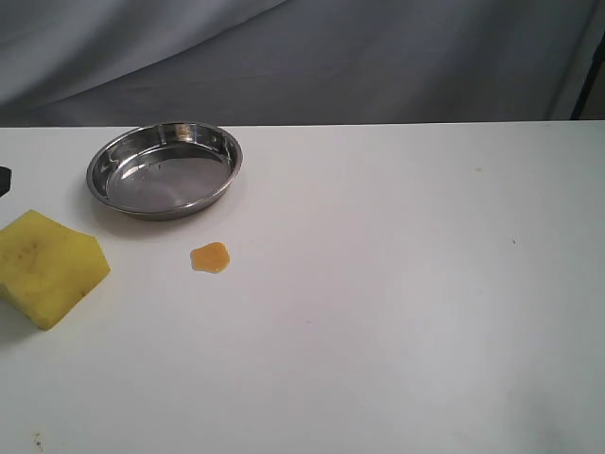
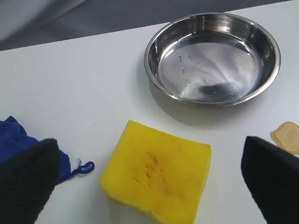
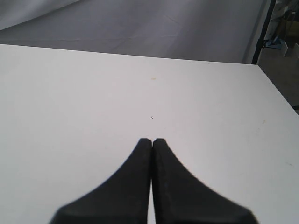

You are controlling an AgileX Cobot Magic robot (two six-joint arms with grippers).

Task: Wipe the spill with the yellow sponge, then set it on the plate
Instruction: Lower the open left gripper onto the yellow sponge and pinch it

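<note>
Pickup of the sponge looks to be the step in hand.

Exterior view: the thick bright yellow foam sponge lies flat on the white table at its left edge, one corner aimed towards the small amber-orange liquid spill nearby. The round shiny stainless-steel plate sits just beyond the spill, empty.

Left wrist view: the left gripper hangs over the sponge with its jaws spread wide, one black finger on either side, holding nothing. The sponge's broad face is up, and its long axis runs roughly from finger to finger, slightly skewed. To grip well, I would come straight down, square the wrist to that skew, and close on the end faces low enough that the soft foam does not squirm out. The spill lies beside the far finger, and a blue cloth by the near one.

Right wrist view: the right gripper has its fingers pressed together, empty, over bare table.
</note>
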